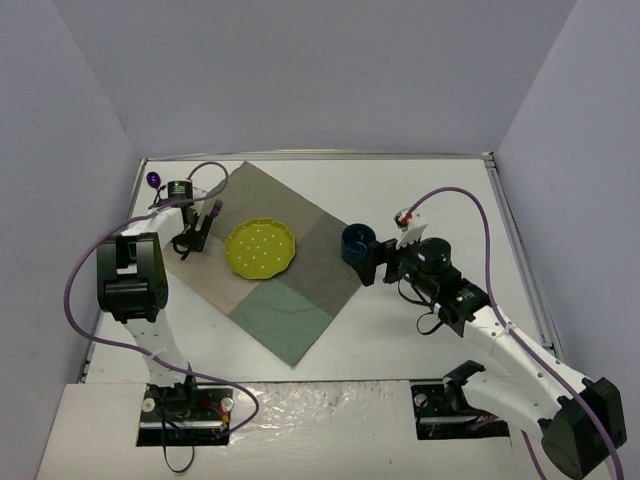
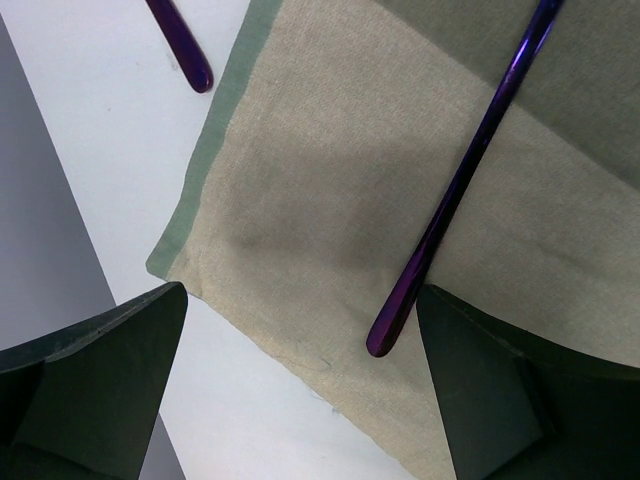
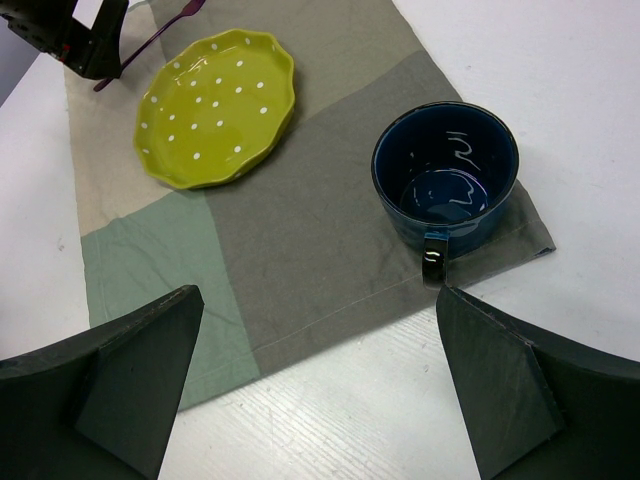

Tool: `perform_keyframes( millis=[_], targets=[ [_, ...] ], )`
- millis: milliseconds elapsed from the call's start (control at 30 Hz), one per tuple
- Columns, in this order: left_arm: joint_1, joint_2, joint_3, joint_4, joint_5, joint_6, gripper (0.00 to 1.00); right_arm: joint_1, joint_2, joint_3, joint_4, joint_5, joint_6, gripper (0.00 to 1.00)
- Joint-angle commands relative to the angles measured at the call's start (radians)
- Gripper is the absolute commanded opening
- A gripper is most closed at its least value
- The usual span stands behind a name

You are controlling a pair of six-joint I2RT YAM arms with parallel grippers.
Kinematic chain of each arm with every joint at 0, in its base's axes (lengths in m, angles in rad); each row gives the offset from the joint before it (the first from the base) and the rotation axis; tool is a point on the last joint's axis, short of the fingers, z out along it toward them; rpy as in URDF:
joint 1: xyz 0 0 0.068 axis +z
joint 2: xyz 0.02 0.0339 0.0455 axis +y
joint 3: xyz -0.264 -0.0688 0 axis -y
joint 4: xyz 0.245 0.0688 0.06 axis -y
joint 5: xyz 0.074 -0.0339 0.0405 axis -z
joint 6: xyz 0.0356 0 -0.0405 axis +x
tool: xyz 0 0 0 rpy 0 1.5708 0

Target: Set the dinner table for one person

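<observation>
On the white dinner table (image 1: 430, 190) lies a patchwork cloth (image 1: 290, 300) with a yellow-green dotted plate (image 1: 260, 248) near its middle. A dark blue mug (image 1: 356, 242) stands on the cloth's right corner. My left gripper (image 1: 190, 242) is open over the cloth's left corner. A purple utensil handle (image 2: 460, 190) lies flat on the cloth, its end just beside the right finger (image 2: 500, 380), not pinched. My right gripper (image 3: 320, 295) is open, well above the table edge of the cloth, with the mug (image 3: 445, 170) just ahead of its right finger.
A second purple utensil (image 2: 185, 50) lies on the bare table left of the cloth, its bowl end (image 1: 152, 180) near the far left corner. Grey walls close in the table on three sides. Purple cables loop off both arms.
</observation>
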Motion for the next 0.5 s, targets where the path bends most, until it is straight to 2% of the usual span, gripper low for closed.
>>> perform_keyframes(
  millis=[0, 467],
  targets=[
    [0.022, -0.014, 0.022, 0.019, -0.06, -0.015, 0.97, 0.006, -0.013, 0.015, 0.071, -0.001, -0.009, 1.0],
    [0.052, 0.01, 0.063, 0.031, -0.05, -0.046, 0.97, 0.006, -0.016, 0.009, 0.069, -0.003, -0.005, 1.0]
  ],
)
